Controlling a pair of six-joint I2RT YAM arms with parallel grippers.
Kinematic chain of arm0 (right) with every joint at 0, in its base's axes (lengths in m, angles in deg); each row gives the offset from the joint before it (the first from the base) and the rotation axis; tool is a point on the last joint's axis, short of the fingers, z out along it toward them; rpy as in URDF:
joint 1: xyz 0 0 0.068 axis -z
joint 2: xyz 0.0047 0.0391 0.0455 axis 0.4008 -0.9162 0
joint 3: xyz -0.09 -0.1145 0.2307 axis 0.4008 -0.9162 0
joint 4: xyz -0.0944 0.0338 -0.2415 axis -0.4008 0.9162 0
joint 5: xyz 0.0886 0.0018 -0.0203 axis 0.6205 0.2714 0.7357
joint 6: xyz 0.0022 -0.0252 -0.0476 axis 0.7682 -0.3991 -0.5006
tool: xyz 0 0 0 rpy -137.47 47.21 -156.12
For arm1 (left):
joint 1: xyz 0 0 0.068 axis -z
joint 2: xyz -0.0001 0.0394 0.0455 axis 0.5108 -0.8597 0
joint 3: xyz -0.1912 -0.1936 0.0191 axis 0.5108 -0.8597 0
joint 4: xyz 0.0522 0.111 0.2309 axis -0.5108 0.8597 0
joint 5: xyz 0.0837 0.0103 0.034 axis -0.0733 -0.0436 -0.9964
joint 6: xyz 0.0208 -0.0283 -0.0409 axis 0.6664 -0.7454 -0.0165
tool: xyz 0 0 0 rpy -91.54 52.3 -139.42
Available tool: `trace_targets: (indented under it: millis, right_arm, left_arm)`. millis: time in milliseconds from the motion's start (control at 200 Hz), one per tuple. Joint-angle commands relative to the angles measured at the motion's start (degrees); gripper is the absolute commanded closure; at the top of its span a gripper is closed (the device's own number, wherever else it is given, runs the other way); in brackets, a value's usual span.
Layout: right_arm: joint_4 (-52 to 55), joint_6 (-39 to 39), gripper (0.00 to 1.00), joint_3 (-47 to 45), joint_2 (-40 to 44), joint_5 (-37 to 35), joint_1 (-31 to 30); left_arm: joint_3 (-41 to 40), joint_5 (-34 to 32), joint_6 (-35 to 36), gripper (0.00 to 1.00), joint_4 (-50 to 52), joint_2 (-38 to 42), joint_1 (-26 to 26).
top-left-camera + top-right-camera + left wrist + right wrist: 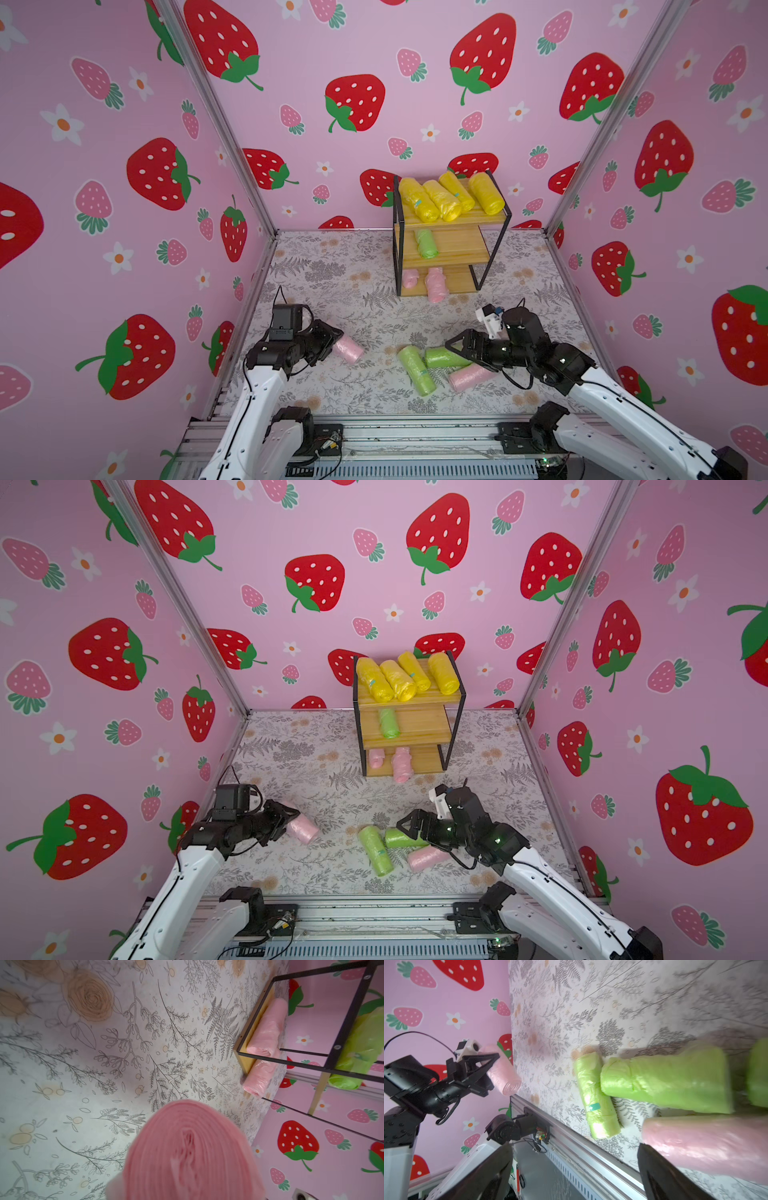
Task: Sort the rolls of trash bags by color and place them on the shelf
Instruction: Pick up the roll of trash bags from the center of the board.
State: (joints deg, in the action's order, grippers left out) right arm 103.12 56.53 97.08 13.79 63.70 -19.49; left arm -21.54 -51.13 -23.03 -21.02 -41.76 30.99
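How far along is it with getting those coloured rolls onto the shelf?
Roughly halfway. Done: the shelf holds four yellow rolls on top, one green roll in the middle, two pink rolls at the bottom. In hand: the left gripper clamps a third pink roll; the right gripper hangs open over loose green rolls. Left: those, plus the last pink roll on the table.

You're in a staged robot-lab booth, dressed up with printed backdrops.
Three walls (353, 50) papered with strawberries and flowers meet at bare aluminium posts (219, 112); the table (332, 270) wears a printed sheet of grey ferns and roses; your left arm (257, 397) and right arm (623, 405), both white, sit on a slotted aluminium rail (415, 428) along its front edge, with exposed wiring (328, 446) beside the left base.
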Motion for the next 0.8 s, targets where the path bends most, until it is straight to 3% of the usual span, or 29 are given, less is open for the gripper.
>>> trace_targets:
  millis: [0,135,285,530,795]
  right_arm:
    - [-7.4,3.9,0.0,2.3,-1.6,-6.3,-6.5]
    - [-16.2,6.4,0.0,2.9,-7.2,-13.8,-15.7]
    - [-24.3,7.3,0.0,5.9,-15.7,-17.4,-20.8]
    - [-40.8,15.0,0.01,9.2,-30.3,-12.1,-22.7]
    - [-48.5,17.7,0.0,14.4,-39.5,-7.8,-24.9]
  left_arm:
    - [-1.1,2.4,-9.6,1.0,-5.8,3.5,1.2]
    - [-2.0,2.4,-14.7,1.0,-8.4,6.5,2.9]
    - [-2.1,2.3,-17.8,1.0,-8.6,8.9,4.8]
    - [-4.6,0.7,-22.7,1.0,-8.0,15.0,6.8]
    - [-6.9,-0.1,-24.4,1.0,-8.1,17.3,8.6]
